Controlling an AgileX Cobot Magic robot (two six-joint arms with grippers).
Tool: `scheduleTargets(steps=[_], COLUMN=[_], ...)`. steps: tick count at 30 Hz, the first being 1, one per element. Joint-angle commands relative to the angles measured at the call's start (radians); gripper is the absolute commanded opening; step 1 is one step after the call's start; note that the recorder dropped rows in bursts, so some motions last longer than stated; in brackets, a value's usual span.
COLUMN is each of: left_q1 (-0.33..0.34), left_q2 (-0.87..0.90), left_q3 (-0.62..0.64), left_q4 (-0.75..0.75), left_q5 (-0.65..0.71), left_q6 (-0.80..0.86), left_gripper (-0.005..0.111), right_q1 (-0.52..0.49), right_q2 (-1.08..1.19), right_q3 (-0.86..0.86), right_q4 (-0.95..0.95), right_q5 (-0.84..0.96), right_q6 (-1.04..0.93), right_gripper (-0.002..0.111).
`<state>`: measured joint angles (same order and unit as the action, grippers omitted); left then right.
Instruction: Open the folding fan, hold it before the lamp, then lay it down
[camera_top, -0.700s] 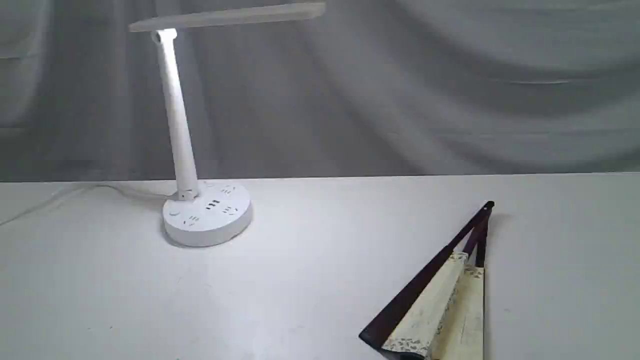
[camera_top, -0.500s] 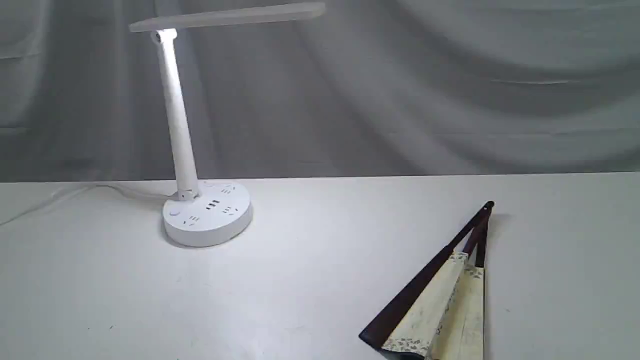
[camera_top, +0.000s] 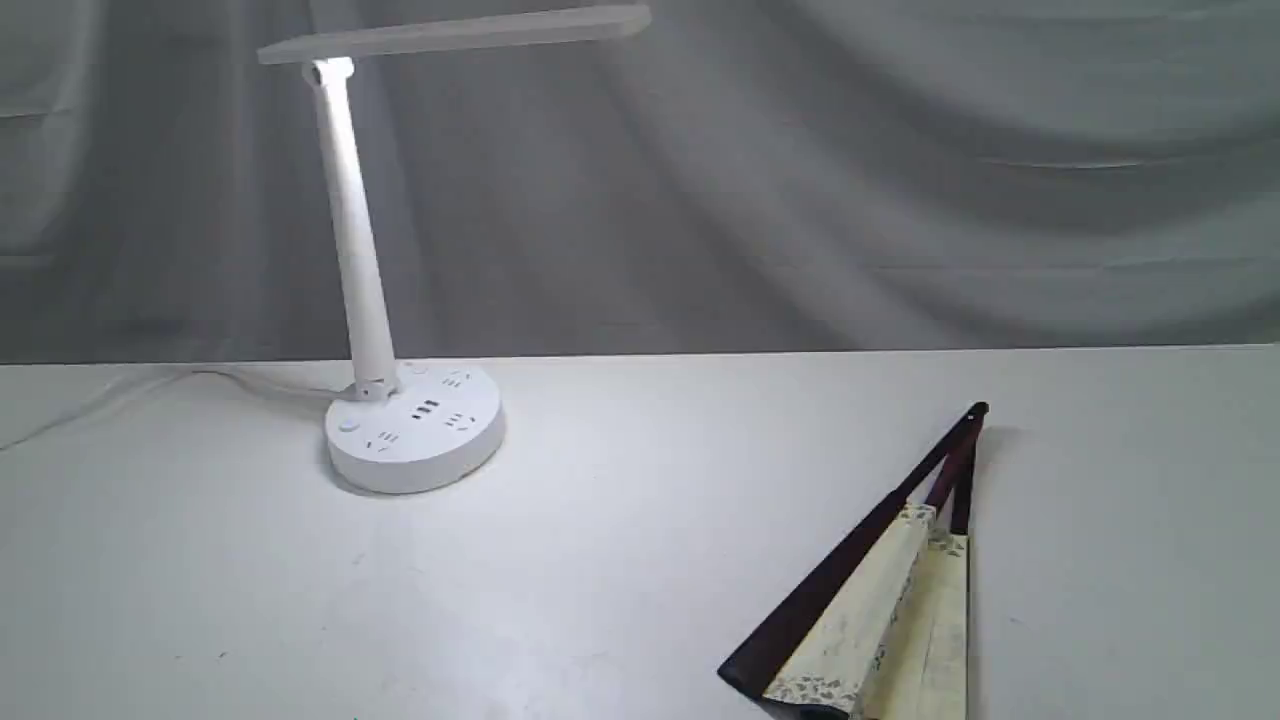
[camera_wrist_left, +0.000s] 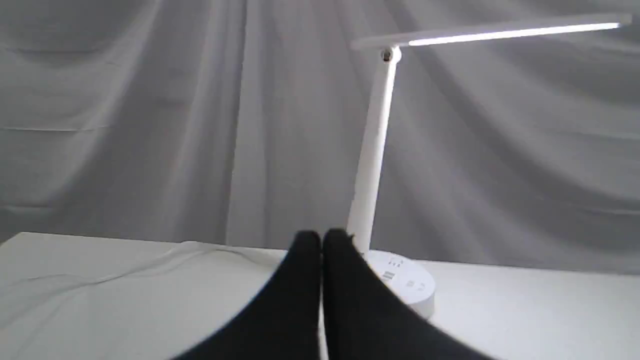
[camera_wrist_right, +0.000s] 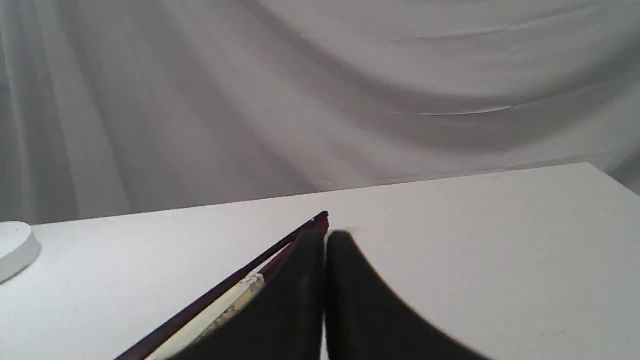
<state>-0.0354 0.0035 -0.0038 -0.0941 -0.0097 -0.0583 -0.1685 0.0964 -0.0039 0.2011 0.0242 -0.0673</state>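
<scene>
The folding fan (camera_top: 880, 610) lies on the table at the front right, opened only a little: dark maroon guards meet at the pivot at the far end, and a narrow wedge of cream speckled leaf runs off the front edge of the view. The white lamp (camera_top: 360, 290) stands at the back left on its round socketed base, its flat head lit. Neither arm shows in the exterior view. My left gripper (camera_wrist_left: 322, 239) is shut with nothing in it, the lamp (camera_wrist_left: 372, 165) just beyond it. My right gripper (camera_wrist_right: 325, 239) is shut and empty, held high above the table, well short of the fan's pivot.
A white table (camera_top: 640, 480) carries everything, with a grey draped curtain (camera_top: 800, 170) behind it. The lamp's thin white cord (camera_top: 150, 385) trails off from the base toward the table's back left.
</scene>
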Motion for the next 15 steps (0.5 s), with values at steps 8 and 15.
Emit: scheduleTargets(steps=[8, 15], left_q1=[-0.002, -0.002], left_q2=[-0.003, -0.003], left_q3=[-0.123, -0.284], left_q4=[-0.003, -0.003], left_q5=[0.108, 0.305], left_q6=[-0.102, -0.102], left_gripper=[0.0, 0.0], right_q1=[-0.004, -0.004], right_q2=[0.001, 0.005], right_q3=[-0.116, -0.299], right_q4=[0.035, 0.074], right_q5=[0.1, 0.219], right_q6=[-0.003, -0.005], right_gripper=[0.0, 0.0])
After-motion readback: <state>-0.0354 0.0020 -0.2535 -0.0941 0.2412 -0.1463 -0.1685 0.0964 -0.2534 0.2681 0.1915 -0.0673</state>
